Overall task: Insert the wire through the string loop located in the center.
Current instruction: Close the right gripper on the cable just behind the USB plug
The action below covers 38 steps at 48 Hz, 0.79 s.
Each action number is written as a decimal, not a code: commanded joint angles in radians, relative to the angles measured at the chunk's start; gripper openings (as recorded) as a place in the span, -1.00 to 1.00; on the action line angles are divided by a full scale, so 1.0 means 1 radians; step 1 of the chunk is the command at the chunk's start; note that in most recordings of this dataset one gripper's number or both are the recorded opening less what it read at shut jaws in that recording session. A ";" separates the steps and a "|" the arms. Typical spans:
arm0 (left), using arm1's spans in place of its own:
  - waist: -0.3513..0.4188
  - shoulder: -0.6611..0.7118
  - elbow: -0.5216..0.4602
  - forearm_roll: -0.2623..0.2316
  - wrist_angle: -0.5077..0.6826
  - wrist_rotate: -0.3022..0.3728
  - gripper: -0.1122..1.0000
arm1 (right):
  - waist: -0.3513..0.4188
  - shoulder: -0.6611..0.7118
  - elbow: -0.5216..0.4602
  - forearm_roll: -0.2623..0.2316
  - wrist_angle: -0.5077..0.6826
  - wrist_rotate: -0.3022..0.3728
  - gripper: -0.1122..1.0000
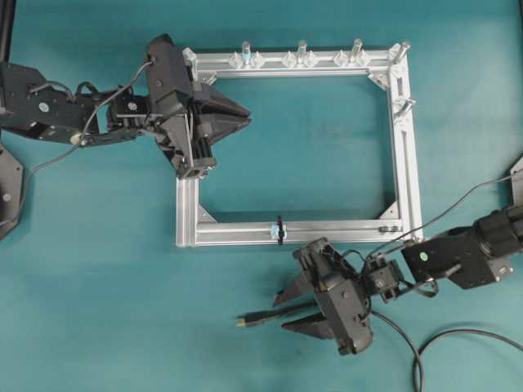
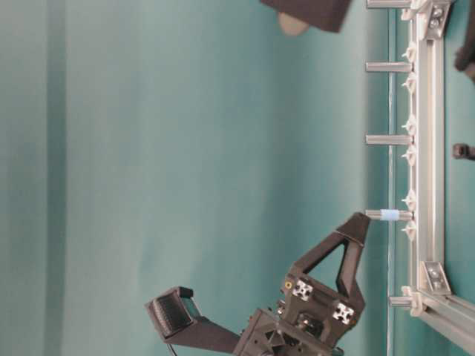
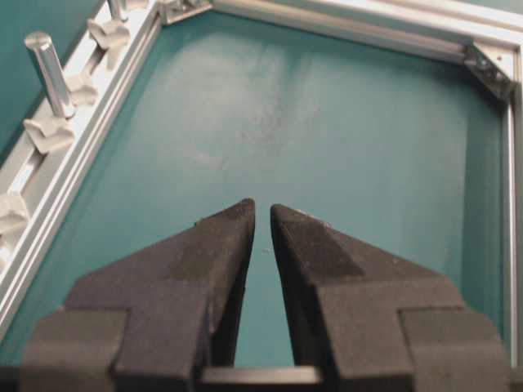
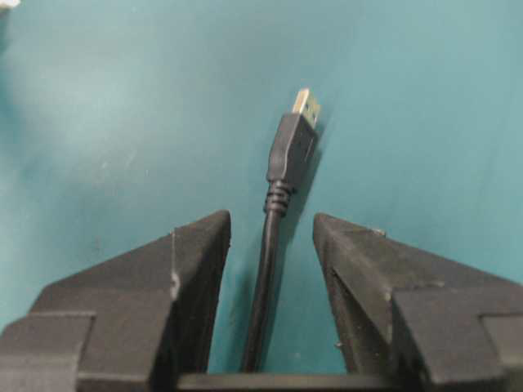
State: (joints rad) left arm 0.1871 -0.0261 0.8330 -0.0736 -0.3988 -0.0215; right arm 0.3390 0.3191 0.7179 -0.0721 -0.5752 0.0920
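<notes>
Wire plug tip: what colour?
Yellowish metal on the wire's black plug; clearest in the right wrist view.

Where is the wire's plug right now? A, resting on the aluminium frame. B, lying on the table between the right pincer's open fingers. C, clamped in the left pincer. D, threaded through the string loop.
B: the right wrist view shows the wire on the table between the right pincer's spread fingers, untouched.
</notes>
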 commanded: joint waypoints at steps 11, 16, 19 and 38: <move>-0.006 -0.026 -0.012 0.003 -0.003 -0.009 -0.43 | 0.005 0.011 -0.008 0.017 -0.005 0.000 0.09; -0.008 -0.028 -0.012 0.002 -0.003 -0.009 -0.43 | 0.005 0.020 -0.008 0.017 -0.005 0.000 0.08; -0.008 -0.026 -0.012 0.002 -0.002 -0.009 -0.43 | 0.005 0.021 -0.006 0.017 -0.005 0.000 0.07; -0.014 -0.026 -0.011 0.003 -0.002 -0.009 -0.43 | 0.005 0.021 -0.006 0.017 0.017 0.000 -0.53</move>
State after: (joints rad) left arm 0.1779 -0.0261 0.8330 -0.0736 -0.3958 -0.0215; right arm 0.3467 0.3543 0.7179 -0.0568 -0.5722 0.0920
